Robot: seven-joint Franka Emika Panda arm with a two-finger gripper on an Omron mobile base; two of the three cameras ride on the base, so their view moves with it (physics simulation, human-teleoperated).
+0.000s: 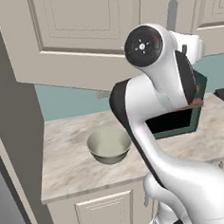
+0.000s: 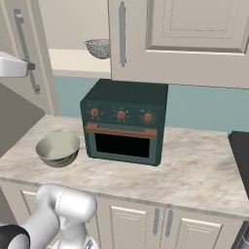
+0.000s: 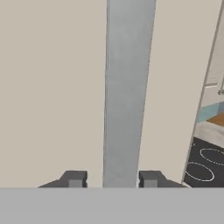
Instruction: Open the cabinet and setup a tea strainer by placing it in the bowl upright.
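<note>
The large beige cabinet door [image 2: 14, 97] stands swung open, and in the left base view its wide panel [image 1: 79, 40] fills the top. My gripper [image 3: 112, 178] straddles the door's long silver bar handle [image 3: 127, 87], open, with a small gap beside the bar. The white hand [image 2: 12, 65] sits right at that handle [image 2: 26, 53]. Inside the opened cabinet, the silver mesh tea strainer [image 2: 99, 47] rests on the shelf, its thin handle hidden. The pale bowl [image 1: 109, 145] stands empty on the counter, left of the oven [image 2: 57, 148].
A dark green toaster oven [image 2: 124, 121] stands mid-counter, partly behind my arm [image 1: 193, 122]. A second beige door with its own bar handle [image 2: 121, 34] hangs shut above it. A black cooktop [image 2: 240, 155] lies at the counter's right end.
</note>
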